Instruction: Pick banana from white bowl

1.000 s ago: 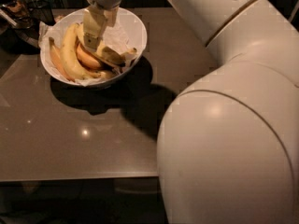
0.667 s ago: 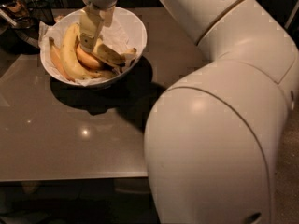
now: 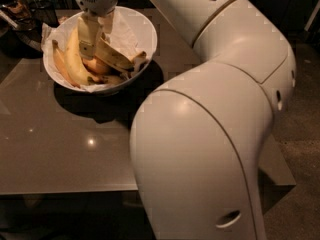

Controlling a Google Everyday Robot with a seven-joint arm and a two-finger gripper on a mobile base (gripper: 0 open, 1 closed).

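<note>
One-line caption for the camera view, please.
The tool sits in the white bowl beside the dark-tipped banana; bowl on a glossy table.

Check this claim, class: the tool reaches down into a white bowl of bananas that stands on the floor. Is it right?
Not quite. The camera view shows the white bowl standing on the glossy brown table, not on the floor. The rest holds: the tool reaches down into the bowl, among the bananas.

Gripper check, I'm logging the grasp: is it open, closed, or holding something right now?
Gripper: down in the white bowl, at the banana; it is part open.
</note>
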